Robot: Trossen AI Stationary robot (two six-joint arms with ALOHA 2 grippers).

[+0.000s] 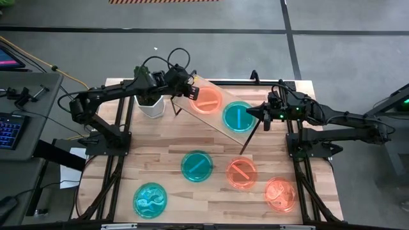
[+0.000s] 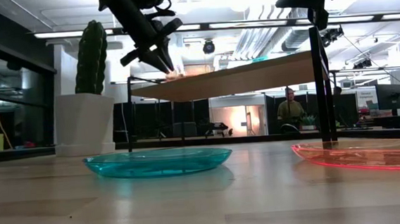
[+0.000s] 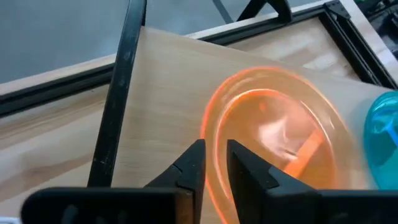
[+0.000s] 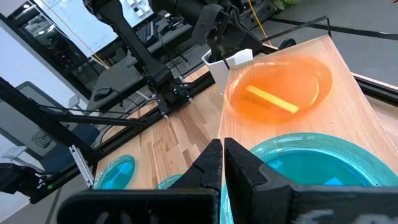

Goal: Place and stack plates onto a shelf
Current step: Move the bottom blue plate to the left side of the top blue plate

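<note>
On the table's [image 1: 160, 153] pale plank top, at the near left, lies a teal plate [image 1: 150, 200] with a mottled, wrinkled-looking face; another teal plate [image 1: 196, 166] with a bar mark lies beside it. Farther back, the left hand [image 1: 191, 96] hovers over the rim of an orange plate [image 1: 208, 99] on the light-wood shelf [image 1: 220, 121], fingers slightly apart, the plate's edge blurred between them. Next along the shelf sits a glossy teal plate [image 1: 238, 116], with the right hand [image 1: 262, 115] beside it, fingers together. Two translucent orange plates [image 1: 241, 172] lie nearer on the table.
</note>
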